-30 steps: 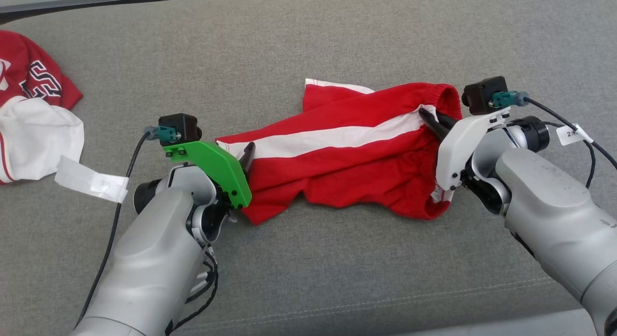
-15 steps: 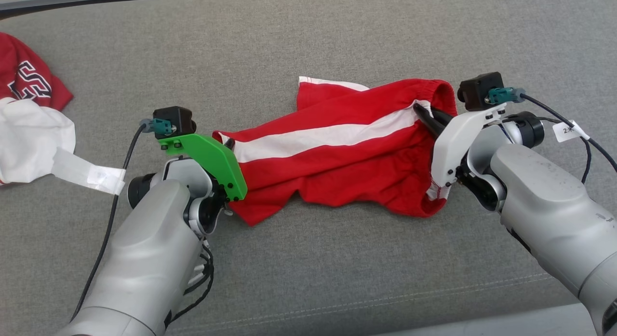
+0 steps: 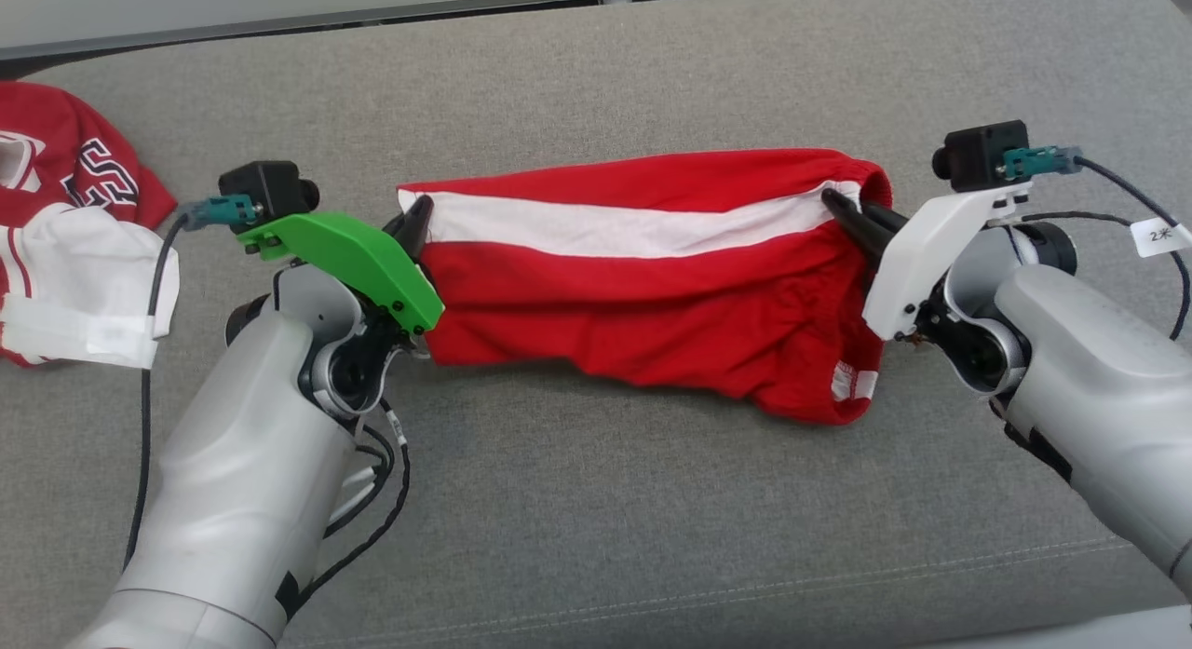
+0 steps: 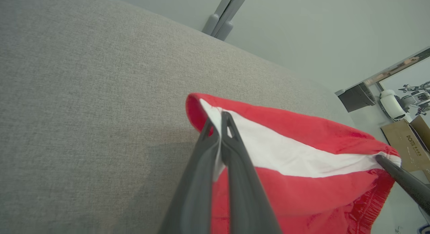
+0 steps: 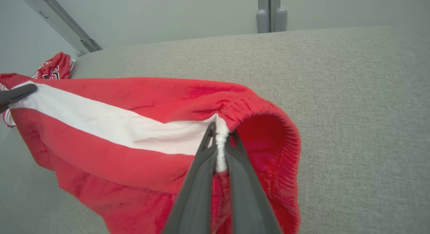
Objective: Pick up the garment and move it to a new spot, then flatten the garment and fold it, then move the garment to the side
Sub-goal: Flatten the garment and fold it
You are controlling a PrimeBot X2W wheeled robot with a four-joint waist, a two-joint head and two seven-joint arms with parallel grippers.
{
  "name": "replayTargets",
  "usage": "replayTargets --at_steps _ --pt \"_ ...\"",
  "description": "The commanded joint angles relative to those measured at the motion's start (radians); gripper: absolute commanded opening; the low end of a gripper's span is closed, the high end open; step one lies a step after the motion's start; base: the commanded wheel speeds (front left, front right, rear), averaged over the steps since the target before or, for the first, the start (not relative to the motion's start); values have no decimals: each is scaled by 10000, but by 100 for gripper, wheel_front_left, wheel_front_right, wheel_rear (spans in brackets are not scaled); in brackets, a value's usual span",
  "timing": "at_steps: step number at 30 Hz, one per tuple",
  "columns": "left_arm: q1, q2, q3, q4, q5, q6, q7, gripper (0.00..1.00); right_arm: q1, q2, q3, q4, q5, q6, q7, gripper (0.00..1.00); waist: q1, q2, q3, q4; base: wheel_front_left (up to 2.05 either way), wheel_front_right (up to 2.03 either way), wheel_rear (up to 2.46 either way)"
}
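The garment (image 3: 652, 286) is a pair of red shorts with a white side stripe, stretched sideways between both arms above the grey cushion (image 3: 596, 519). My left gripper (image 3: 416, 223) is shut on the hem end of the stripe; in the left wrist view the left gripper (image 4: 220, 121) pinches that white edge of the garment (image 4: 302, 167). My right gripper (image 3: 838, 207) is shut on the elastic waistband where the stripe ends; the right wrist view has the right gripper (image 5: 220, 133) clamped on the gathered white waistband of the garment (image 5: 117, 150). The lower half of the shorts lies slack on the cushion.
At the far left of the cushion lies a pile of other clothes (image 3: 65, 230), a red jersey with lettering and a white piece. The cushion's back edge meets a pale wall (image 3: 279, 2). A cardboard box (image 4: 403, 143) stands beyond the cushion in the left wrist view.
My left gripper has shut on the hem end of the stripe. Both arms have lifted and pulled apart, so the crumpled shorts are now stretched out. The head camera has shifted too.
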Motion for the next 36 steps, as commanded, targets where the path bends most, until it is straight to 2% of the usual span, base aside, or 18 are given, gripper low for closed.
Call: replayTargets --at_steps 1,8,12,21,28,36 --pt "99 98 70 -106 -65 -40 31 0 65 -128 -19 -101 121 1 74 0 -1 -1 -202 32 0 0 0" --pt "235 617 638 -1567 -703 268 631 0 13 -1023 -265 -1297 1060 1 857 0 -1 -1 -825 9 0 0 0" --pt "160 1055 941 -2897 -1141 795 1457 0 -219 -1450 -626 -1884 1602 1 1259 0 -1 -1 -1349 -54 0 0 0" --pt "-484 1438 1101 -4432 -1644 2112 3094 0 -955 -1538 -1589 -2406 2869 1 2157 0 -1 -1 -2129 -145 0 0 0" --pt "-944 1838 501 -4917 -1101 2647 3991 0 -1508 -1625 -1750 -2626 2946 1 2960 0 -1 -1 -2407 -190 0 0 0" --pt "-1219 1487 1206 -5041 -1858 3225 4055 0 -1853 -1570 -1989 -2102 2766 1 3353 0 -1 -1 -2485 -197 0 0 0"
